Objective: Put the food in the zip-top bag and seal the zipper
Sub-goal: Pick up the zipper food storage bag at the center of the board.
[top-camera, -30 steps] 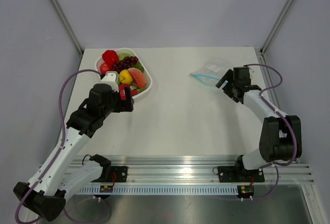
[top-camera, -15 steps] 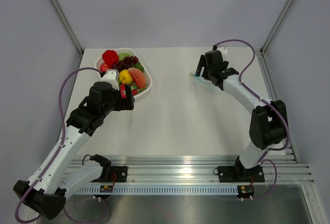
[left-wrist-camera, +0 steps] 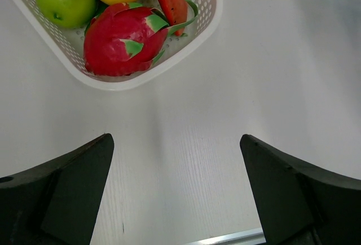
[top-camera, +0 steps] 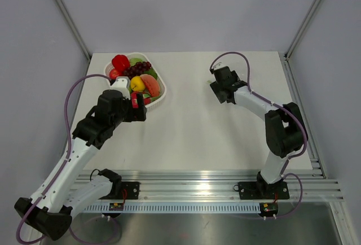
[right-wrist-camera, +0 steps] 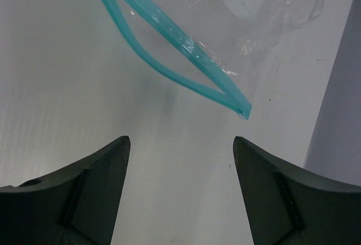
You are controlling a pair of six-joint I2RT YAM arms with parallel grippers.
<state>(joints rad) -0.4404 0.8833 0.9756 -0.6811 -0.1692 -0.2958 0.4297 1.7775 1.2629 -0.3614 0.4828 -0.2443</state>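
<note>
A: Where was the zip-top bag (right-wrist-camera: 265,2)?
B: We logged it upper right in the right wrist view, zipper (right-wrist-camera: 180,44) gaping. The right gripper (right-wrist-camera: 178,143) was spread and empty.
A: And the food (left-wrist-camera: 124,39)?
B: Upper left in the left wrist view, in the basket (left-wrist-camera: 130,83). The left gripper (left-wrist-camera: 176,143) was likewise spread (nothing held). We judged it best to pinch one zipper lip only.

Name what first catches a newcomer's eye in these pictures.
The bright toy food piled in the white basket at the far left of the table, a red dragon fruit foremost. Next, the teal zipper of the clear zip-top bag, its mouth gaping, just ahead of the open right end effector.
</note>
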